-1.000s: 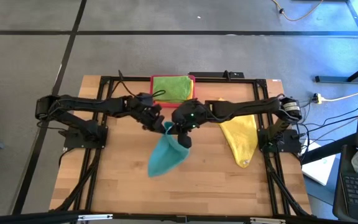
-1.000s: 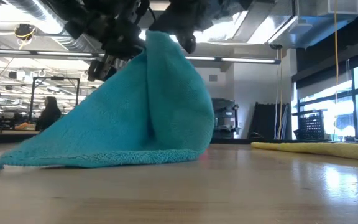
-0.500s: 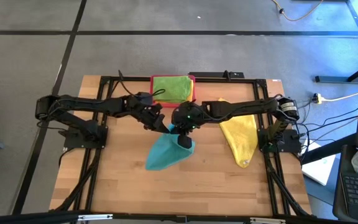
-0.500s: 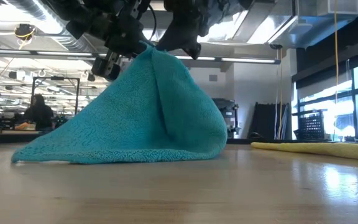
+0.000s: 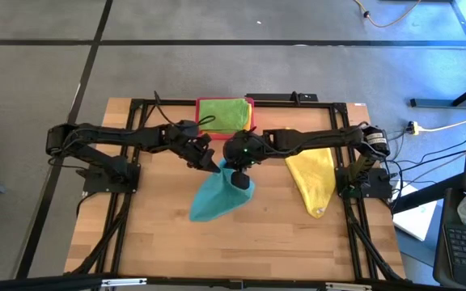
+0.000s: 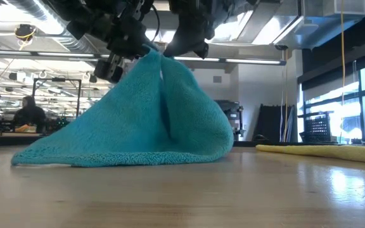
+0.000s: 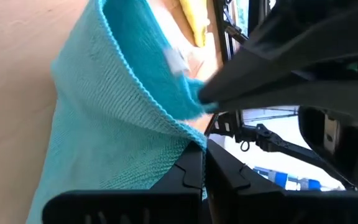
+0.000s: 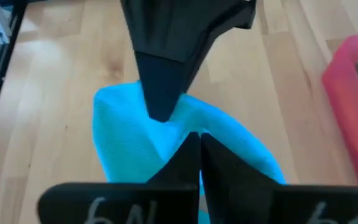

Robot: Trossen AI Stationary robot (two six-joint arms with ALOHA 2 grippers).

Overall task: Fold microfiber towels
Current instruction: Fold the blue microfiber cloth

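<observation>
Teal towel [image 5: 215,196]: lifted at its top edge, lower part draped on the table [image 5: 152,242], just in front of the pink tray [image 5: 202,103].
My left gripper [image 5: 211,161]: pinching one corner.
My right gripper [image 5: 238,172]: pinching the neighbouring corner, touching distance apart, likely to bring edges together for folding.

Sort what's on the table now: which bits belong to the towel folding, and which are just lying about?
In the job:
teal towel, pinched by both the left gripper and right gripper
yellow towel, waiting
green towel, in the tray

Lying about:
pink tray
cables beside the table
</observation>
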